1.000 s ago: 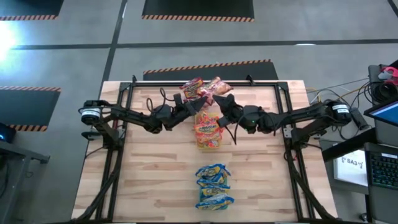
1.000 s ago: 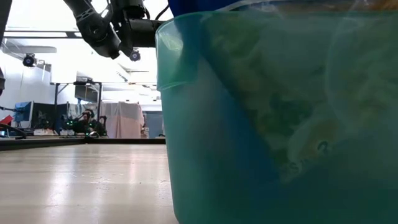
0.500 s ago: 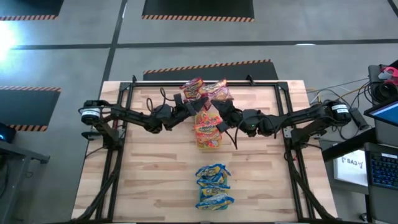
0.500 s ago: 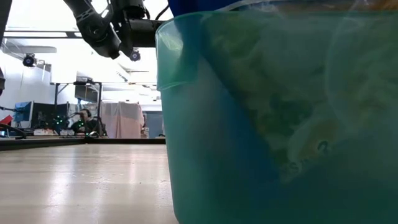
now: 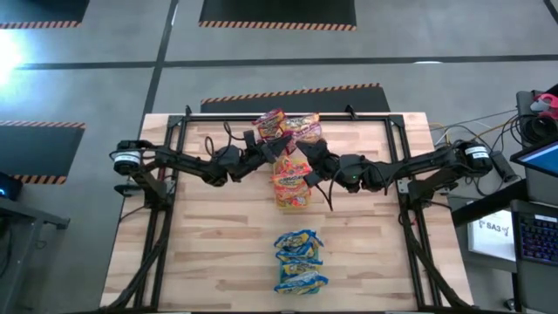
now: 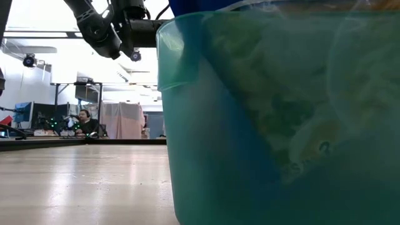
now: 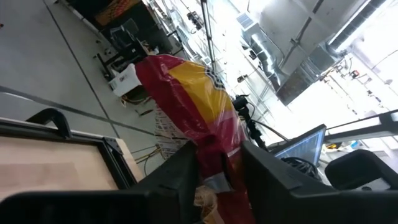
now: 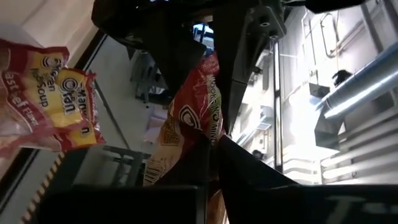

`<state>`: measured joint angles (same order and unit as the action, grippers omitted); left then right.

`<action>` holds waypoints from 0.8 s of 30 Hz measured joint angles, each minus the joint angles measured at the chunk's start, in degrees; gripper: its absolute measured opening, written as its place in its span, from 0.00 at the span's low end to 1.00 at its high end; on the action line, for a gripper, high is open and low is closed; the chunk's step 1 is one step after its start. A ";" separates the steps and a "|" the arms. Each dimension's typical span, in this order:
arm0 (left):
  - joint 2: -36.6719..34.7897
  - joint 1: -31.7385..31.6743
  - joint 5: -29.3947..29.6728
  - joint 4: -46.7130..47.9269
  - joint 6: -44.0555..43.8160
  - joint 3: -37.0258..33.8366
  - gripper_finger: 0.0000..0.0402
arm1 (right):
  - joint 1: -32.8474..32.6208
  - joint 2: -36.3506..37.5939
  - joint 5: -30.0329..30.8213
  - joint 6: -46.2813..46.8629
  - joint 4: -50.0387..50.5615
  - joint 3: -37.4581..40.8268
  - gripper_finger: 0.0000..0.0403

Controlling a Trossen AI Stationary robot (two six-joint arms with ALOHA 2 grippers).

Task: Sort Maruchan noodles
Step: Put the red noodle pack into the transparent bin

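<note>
Since a second ago, the red packet [image 5: 301, 127] held by the right gripper [image 5: 307, 145] has stayed near the far edge of the worktop [image 5: 200, 235], between the fingers of the left gripper [image 5: 266, 145].

Nearest the camera side of the worktop, a row of blue-and-yellow packets [image 5: 300, 260] is seen standing in a teal bin. Farther in, at the middle, a pile of orange packets [image 5: 292, 180] is found just below both grippers.

Beyond that, the left gripper is closing on the red-and-yellow packet [image 7: 198, 109], which is between the two fingers [image 7: 177, 180]. The right gripper is closed on the same red packet [image 8: 189, 127], and the fingers of the opposite arm are around it too.

Far off in the room, a seated person [image 6: 83, 120] is visible at a desk.
</note>
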<state>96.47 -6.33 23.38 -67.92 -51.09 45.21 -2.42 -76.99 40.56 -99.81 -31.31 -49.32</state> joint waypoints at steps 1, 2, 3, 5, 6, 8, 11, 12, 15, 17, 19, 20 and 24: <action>0.00 0.00 0.00 0.00 0.00 0.00 0.24 | 0.00 0.00 0.00 0.76 0.08 0.00 0.05; -0.02 0.00 -0.02 0.00 0.00 0.00 0.24 | -0.02 0.00 0.08 1.39 0.27 0.00 0.06; -0.02 -0.01 -0.12 0.10 0.02 0.00 0.23 | -0.02 0.04 0.23 2.22 0.83 0.00 0.08; -0.02 -0.14 -0.35 0.44 0.04 0.00 0.21 | -0.07 0.04 1.19 4.07 1.48 0.00 0.11; 0.00 -0.20 -0.37 0.46 0.02 0.00 0.20 | -0.07 0.04 1.41 4.64 1.88 0.00 0.13; -0.02 -0.41 -0.46 0.44 0.04 0.00 0.19 | -0.04 0.04 1.54 6.38 2.60 0.00 0.16; -0.02 -0.92 -0.87 0.44 0.04 0.00 0.19 | -0.01 0.04 1.59 8.63 2.69 0.00 0.21; -0.02 -1.13 -0.97 0.44 0.04 0.00 0.19 | 0.00 0.04 1.65 9.38 2.69 0.00 0.22; -0.01 -2.06 -1.05 0.44 1.32 0.00 0.19 | 0.03 0.04 2.01 13.40 2.93 0.00 0.23; -0.02 -2.80 -1.05 0.42 1.99 0.00 0.19 | 0.04 0.04 2.40 16.56 4.13 -0.02 0.23; -0.02 -3.70 -1.01 0.42 2.42 0.00 0.19 | 0.04 0.04 3.02 19.34 6.55 -0.02 0.23; -0.02 -4.14 -0.98 0.38 2.58 0.00 0.19 | 0.04 0.04 3.02 20.84 7.98 -0.02 0.23; -0.02 -5.82 -0.84 0.35 2.90 0.00 0.19 | 0.07 0.04 3.02 26.86 12.28 -0.01 0.23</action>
<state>96.45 -12.15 22.54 -67.57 -48.19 45.21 -2.35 -76.95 43.57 -72.95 -19.03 -49.33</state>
